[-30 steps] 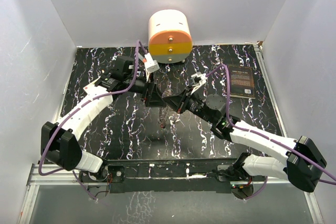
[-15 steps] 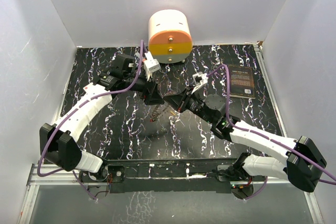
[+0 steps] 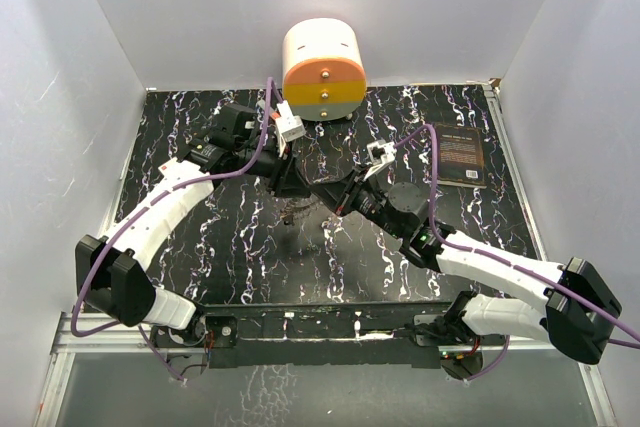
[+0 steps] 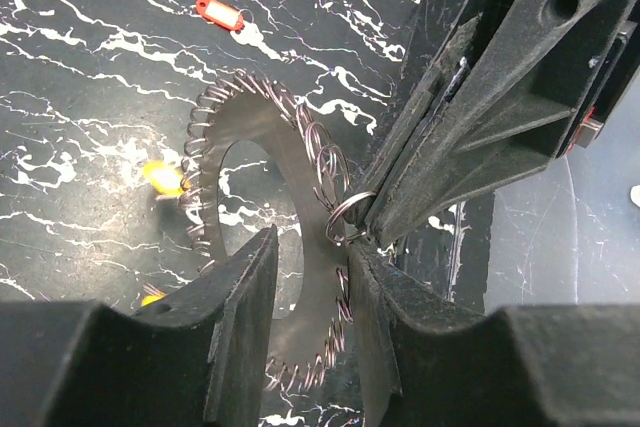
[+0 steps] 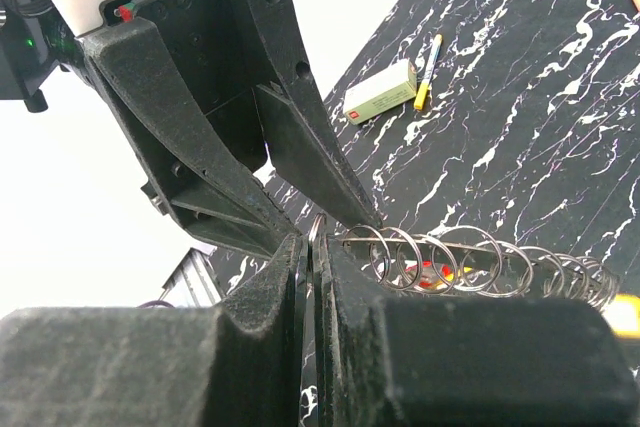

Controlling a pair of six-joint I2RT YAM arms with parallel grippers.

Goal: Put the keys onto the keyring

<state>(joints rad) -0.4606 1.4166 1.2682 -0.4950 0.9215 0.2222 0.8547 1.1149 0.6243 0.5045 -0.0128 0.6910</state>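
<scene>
The keyring (image 4: 275, 127) (image 3: 296, 210), a flat silver disc with small wire rings all round its rim, hangs above the table between my two grippers. My left gripper (image 4: 312, 247) is closing on its lower rim. My right gripper (image 5: 312, 242) is shut on one small wire ring at the rim; its fingers (image 4: 450, 147) come in from the upper right. The disc shows edge-on in the right wrist view (image 5: 452, 241). A red key (image 4: 218, 12) lies on the black table below, and yellow tags hang from the keyring.
The cream-and-orange drawer unit (image 3: 323, 69) stands at the back centre. A dark book (image 3: 462, 155) lies at the back right. A pale box (image 5: 380, 92) and a marker pen (image 5: 428, 57) lie on the marbled table (image 3: 200, 247).
The left wrist has hardly moved, and the keyring has risen closer between the two grippers. The right gripper has stayed still.
</scene>
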